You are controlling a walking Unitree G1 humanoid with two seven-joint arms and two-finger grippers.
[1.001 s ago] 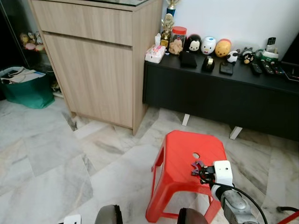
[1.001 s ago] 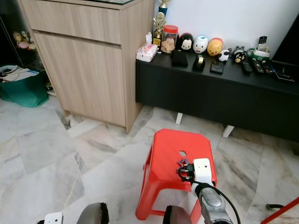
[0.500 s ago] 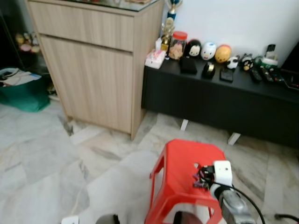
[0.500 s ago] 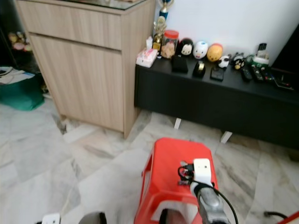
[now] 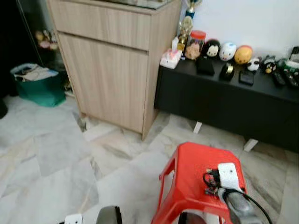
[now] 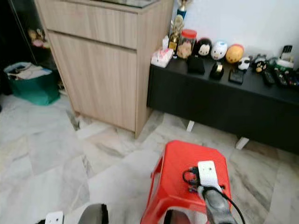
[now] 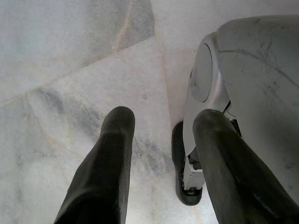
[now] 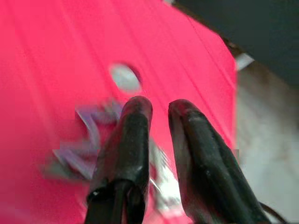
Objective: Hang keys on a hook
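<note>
A red plastic stool (image 5: 187, 161) stands on the marble floor in front of me. My right gripper (image 5: 209, 183) is low over its top, near the round hole (image 8: 125, 77). In the right wrist view the two black fingers (image 8: 133, 140) stand almost together, with nothing pinched between them. The purple-grey keys spread out blurred against the stool top beside the fingers. My left gripper (image 7: 163, 116) hangs open over the floor next to my own silver leg (image 7: 252, 84), holding nothing.
A tall wooden cabinet (image 5: 112, 70) stands ahead on the left. A low black console (image 5: 224, 95) to its right carries a jar, figurines and remotes. A green bag (image 5: 39, 86) sits on the floor at the far left. Open marble floor (image 5: 56, 158) lies left of the stool.
The whole picture has shifted to the right and blurred a little, so the camera has moved. My right gripper stays at the keys on the stool top.
</note>
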